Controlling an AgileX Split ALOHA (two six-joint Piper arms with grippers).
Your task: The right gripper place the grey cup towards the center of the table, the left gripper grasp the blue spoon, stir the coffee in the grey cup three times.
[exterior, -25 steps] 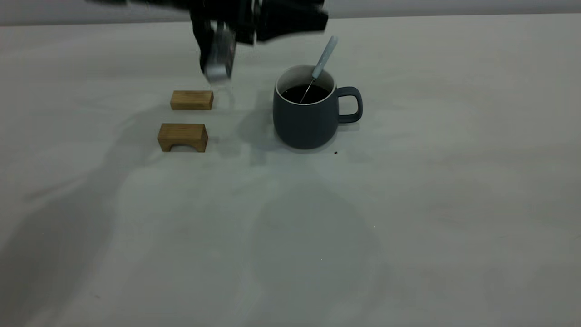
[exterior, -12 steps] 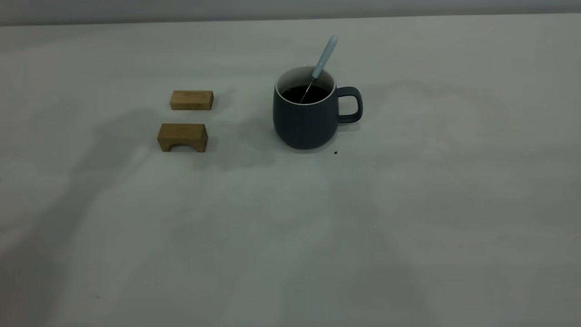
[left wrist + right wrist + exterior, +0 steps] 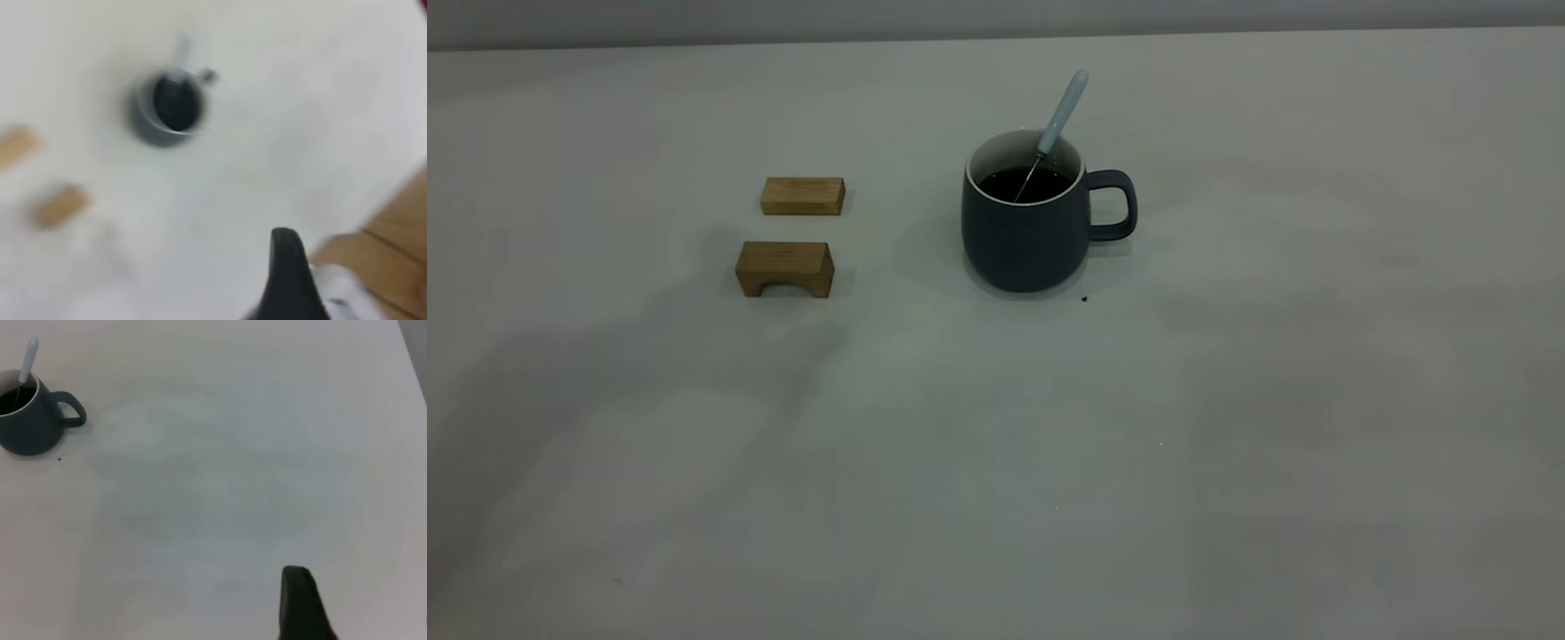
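The grey cup (image 3: 1024, 231) stands upright near the middle of the table (image 3: 1227, 444), its handle pointing right in the exterior view. Dark coffee (image 3: 1024, 183) fills it. The blue spoon (image 3: 1062, 114) stands in the coffee and leans on the far rim, with nothing holding it. Neither arm shows in the exterior view. In the blurred left wrist view, the left gripper (image 3: 285, 267) hangs high and well away from the cup (image 3: 148, 127). The right gripper (image 3: 297, 593) is also far from the cup (image 3: 30, 430) and spoon (image 3: 28, 359).
Two tan wooden blocks, a flat one (image 3: 802, 196) and an arched one (image 3: 784, 268), lie left of the cup. A small dark speck (image 3: 1084, 300) sits by the cup's base. The left wrist view shows wooden floor (image 3: 393, 233) past the table's edge.
The left arm, which hung over the far block a second ago, has left the exterior view, and its shadow has slid away to the left. Cup, spoon and blocks have not moved.
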